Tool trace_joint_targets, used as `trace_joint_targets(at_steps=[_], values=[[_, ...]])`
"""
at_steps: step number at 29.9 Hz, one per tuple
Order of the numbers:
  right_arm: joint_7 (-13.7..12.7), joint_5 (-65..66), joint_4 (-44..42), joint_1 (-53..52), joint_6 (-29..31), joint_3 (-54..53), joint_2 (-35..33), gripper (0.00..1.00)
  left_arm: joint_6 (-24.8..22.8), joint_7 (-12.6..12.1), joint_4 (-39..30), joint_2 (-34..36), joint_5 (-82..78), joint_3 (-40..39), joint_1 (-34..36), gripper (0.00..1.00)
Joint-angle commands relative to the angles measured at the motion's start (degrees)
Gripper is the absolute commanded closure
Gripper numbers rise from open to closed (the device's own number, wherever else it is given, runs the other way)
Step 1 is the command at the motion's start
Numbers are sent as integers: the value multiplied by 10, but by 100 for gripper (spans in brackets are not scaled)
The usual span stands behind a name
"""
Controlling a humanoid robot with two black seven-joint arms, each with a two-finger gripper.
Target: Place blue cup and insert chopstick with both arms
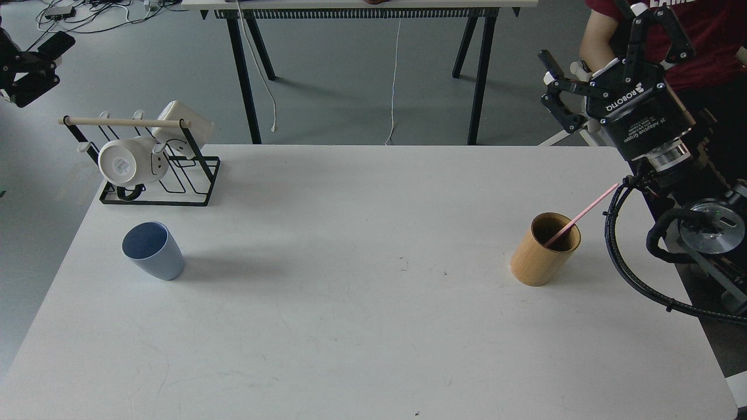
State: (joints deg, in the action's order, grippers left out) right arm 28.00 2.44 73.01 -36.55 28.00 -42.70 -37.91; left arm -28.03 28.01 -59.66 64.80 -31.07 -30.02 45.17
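The blue cup [153,251] stands upright on the white table [350,326] at the left, with nothing touching it. The pink-red chopstick [580,214] leans in a tan wooden cup [545,249] at the right, its top end pointing up and right. My right gripper [586,35] is open and empty, raised high above and right of the wooden cup. Only a dark piece of my left gripper [26,67] shows at the top left edge, far above and left of the blue cup.
A black wire rack [175,175] with a pale wooden rod holds two white mugs [125,162] at the back left of the table. A person in a red shirt [706,41] stands behind my right arm. Another table's black legs [245,76] stand beyond.
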Motion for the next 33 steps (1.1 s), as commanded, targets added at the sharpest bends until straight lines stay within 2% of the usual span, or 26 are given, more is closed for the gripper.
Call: trace_joint_targets(at_steps=[1, 6, 12, 18, 28, 33], values=[[0, 1, -8, 3, 0, 1, -1, 3, 0, 0, -4, 30, -215, 2, 3, 0], [0, 2, -8, 12, 0, 2, 0, 3, 0, 0, 2, 25, -408, 41, -3, 0], [0, 2, -9, 13, 0, 2, 0, 3, 33, 0, 50, 3, -464, 136, 4, 0], [0, 4, -10, 16, 0, 4, 0, 3, 47, 0, 108, -38, -555, 140, 1, 0], [0, 4, -9, 34, 0, 2, -1, 3, 48, 0, 115, -82, -575, 150, -3, 0], [0, 4, -8, 38, 0, 2, -1, 3, 49, 0, 143, -109, -581, 157, -4, 0]])
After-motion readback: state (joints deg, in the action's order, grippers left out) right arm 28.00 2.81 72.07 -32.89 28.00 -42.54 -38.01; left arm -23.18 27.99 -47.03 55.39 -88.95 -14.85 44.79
